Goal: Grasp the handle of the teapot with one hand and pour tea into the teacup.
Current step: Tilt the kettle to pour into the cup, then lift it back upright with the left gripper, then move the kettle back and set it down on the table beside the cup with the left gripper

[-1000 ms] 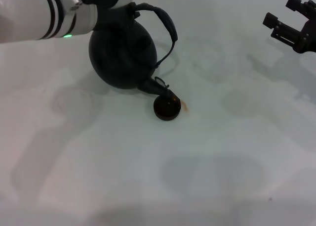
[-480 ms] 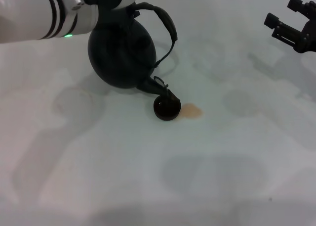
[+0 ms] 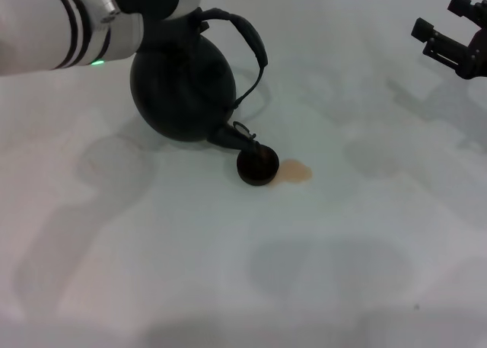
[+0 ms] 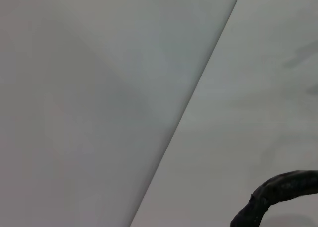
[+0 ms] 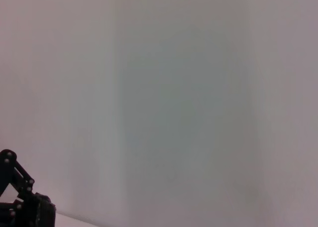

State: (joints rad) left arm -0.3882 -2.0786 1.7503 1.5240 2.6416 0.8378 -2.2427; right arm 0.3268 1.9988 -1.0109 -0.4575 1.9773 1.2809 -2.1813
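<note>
In the head view the matte-black teapot (image 3: 181,85) hangs tilted above the table, its spout (image 3: 232,137) dipping toward the small dark teacup (image 3: 257,166). My left gripper (image 3: 186,9) at the top left is shut on the arched handle (image 3: 255,43) where it meets the pot. A stretch of that handle (image 4: 278,189) shows in the left wrist view. An amber tea puddle (image 3: 295,171) lies on the table against the cup's right side. My right gripper (image 3: 445,20) is parked open at the far right, away from both.
The white tabletop (image 3: 319,272) carries only the cup and the puddle. The left arm's white forearm (image 3: 53,24) crosses the top left corner. A black linkage (image 5: 20,199) shows at the corner of the right wrist view.
The teapot has shifted slightly left and tipped back a little. A tea puddle spread to the right of the cup. The right arm stayed put.
</note>
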